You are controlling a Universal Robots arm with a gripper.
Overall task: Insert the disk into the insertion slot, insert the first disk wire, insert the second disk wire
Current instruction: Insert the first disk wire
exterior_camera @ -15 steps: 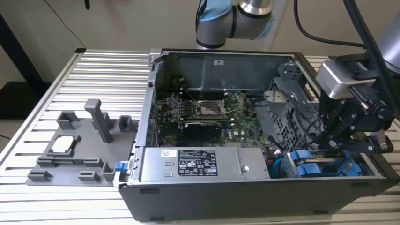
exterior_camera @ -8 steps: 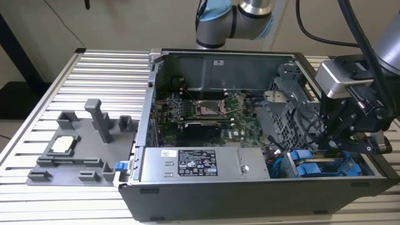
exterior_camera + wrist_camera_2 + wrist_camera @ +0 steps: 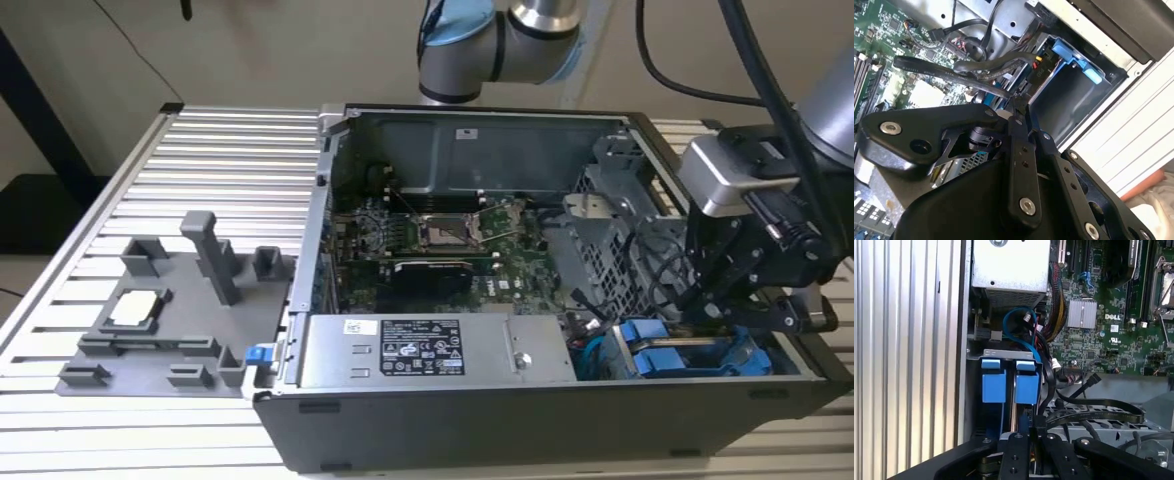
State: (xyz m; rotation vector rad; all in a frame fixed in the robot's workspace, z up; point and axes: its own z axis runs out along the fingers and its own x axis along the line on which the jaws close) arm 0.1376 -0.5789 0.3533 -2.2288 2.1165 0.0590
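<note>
Two bright blue carriers (image 3: 1027,385) stand side by side in the grey metal insertion slot (image 3: 1004,354) at the case's front corner, on the exterior view's right (image 3: 663,355). The disk's silver body is hidden inside the bay. My gripper (image 3: 710,312) reaches down into the case just behind the carriers. In both wrist views its fingertips are closed on the end of a black disk wire (image 3: 1094,415), right by the inner carrier's rear. In the second wrist view the gripper (image 3: 1020,101) holds that flat black wire (image 3: 949,72) beside the blue carrier (image 3: 1074,56).
The open computer case (image 3: 400,420) lies on a ribbed aluminium table (image 3: 214,160). A grey fixture (image 3: 160,320) sits on the exterior view's left. A power supply (image 3: 414,350), motherboard (image 3: 1104,325), blue cable (image 3: 1021,325) and perforated cage (image 3: 607,230) crowd around the bay.
</note>
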